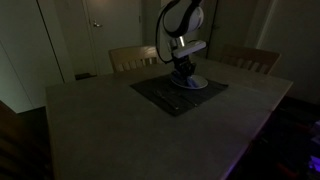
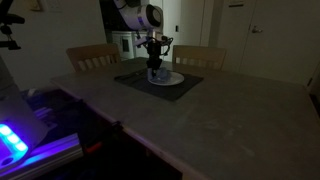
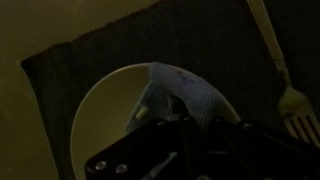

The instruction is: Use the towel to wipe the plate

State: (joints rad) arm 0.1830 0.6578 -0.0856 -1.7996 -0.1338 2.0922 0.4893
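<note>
wrist view: towel (image 3: 185,95) lies on the plate (image 3: 100,115), long axis running 10 to 4 o'clock, free corner pointing to 10 o'clock. gripper (image 3: 178,125) narrow, pinching the towel's near end; fingertips lost in shadow. fork (image 3: 290,100) at 3 o'clock on the placemat (image 3: 60,70), handle cut off at top. in both exterior views the towel shows as a bluish patch on the plate.

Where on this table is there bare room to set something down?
The tabletop in front of and beside the placemat is bare in both exterior views. Crowded on the placemat: plate, towel, gripper, fork.
</note>
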